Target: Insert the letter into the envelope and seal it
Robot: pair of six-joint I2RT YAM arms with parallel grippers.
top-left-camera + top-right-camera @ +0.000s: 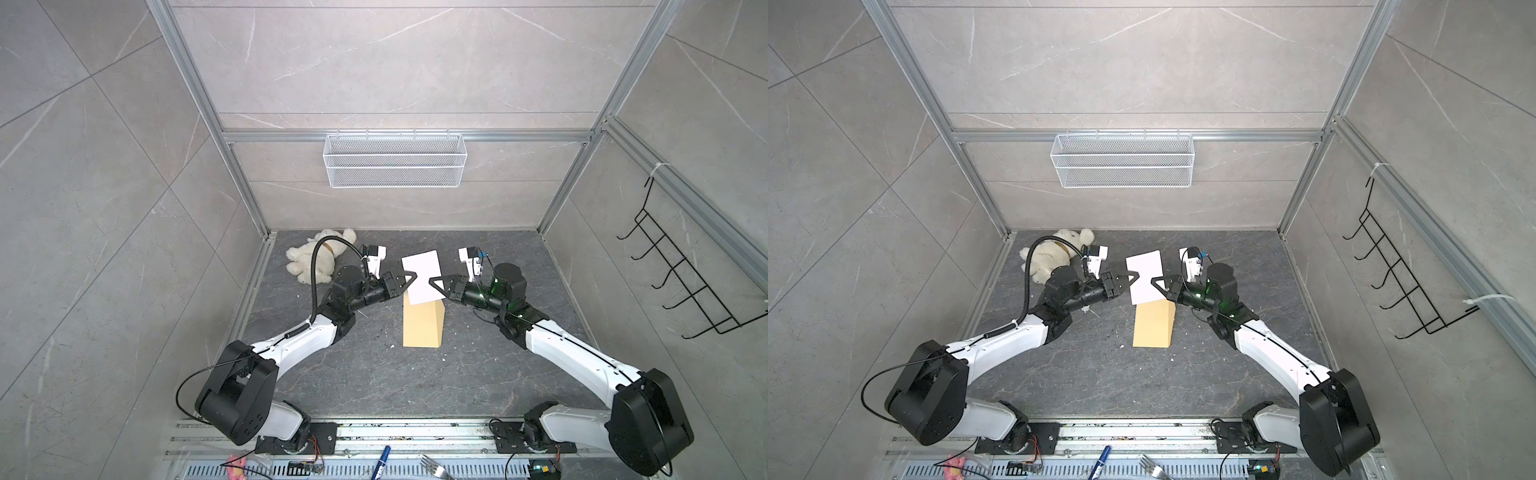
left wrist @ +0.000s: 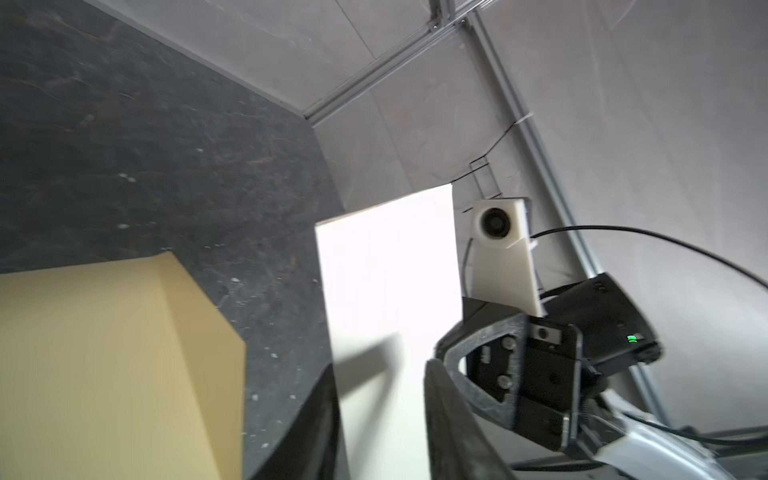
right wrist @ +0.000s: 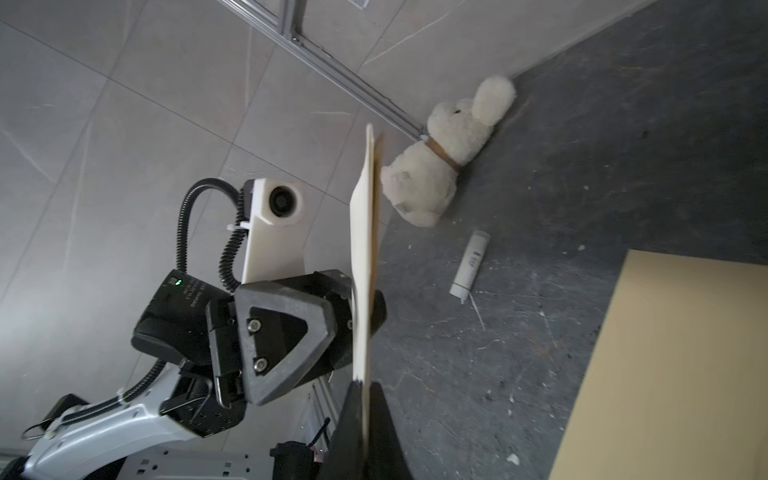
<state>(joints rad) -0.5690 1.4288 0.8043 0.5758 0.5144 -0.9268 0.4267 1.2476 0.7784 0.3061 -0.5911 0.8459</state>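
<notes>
The letter (image 1: 422, 276) (image 1: 1144, 274) shows as a pale sheet held in the air above the table's middle, in both top views. My right gripper (image 1: 434, 284) (image 3: 365, 415) is shut on the sheet's right edge, which is seen edge-on in the right wrist view (image 3: 365, 249). My left gripper (image 1: 409, 282) (image 2: 382, 415) is at the sheet's left edge with its jaws apart and the letter (image 2: 390, 270) between them. The yellow-tan envelope (image 1: 422, 328) (image 1: 1152, 328) (image 2: 104, 353) (image 3: 685, 374) lies flat on the dark table, just nearer than the letter.
A white plush toy (image 1: 316, 259) (image 3: 449, 153) lies at the back left, with a small white tube (image 3: 469, 266) near it. A wire basket (image 1: 395, 160) hangs on the back wall and a black hook rack (image 1: 685, 282) on the right wall. A pen (image 1: 382, 461) and a fork (image 1: 436, 467) lie on the front rail.
</notes>
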